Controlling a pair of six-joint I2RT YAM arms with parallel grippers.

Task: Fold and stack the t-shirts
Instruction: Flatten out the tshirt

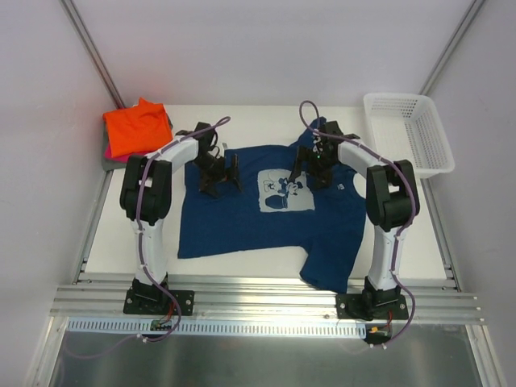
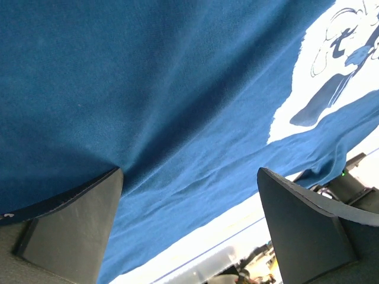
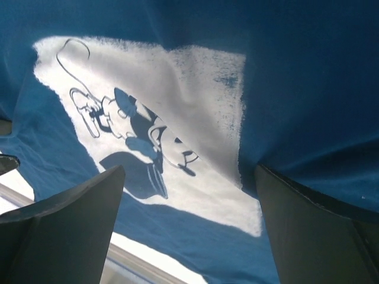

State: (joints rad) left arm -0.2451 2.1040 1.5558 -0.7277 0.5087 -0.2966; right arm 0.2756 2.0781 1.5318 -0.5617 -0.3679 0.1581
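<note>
Only slivers of pink cloth and grey cloth show under the folded bright orange cloth tee; my arms hide parts of the navy blue printed tee.

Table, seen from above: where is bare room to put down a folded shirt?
Bare table lies along the far edge between the orange t-shirt and the white basket, and on the right between the navy t-shirt and the table edge. The middle is crowded: the shirt, with the left arm and right arm above it.
</note>
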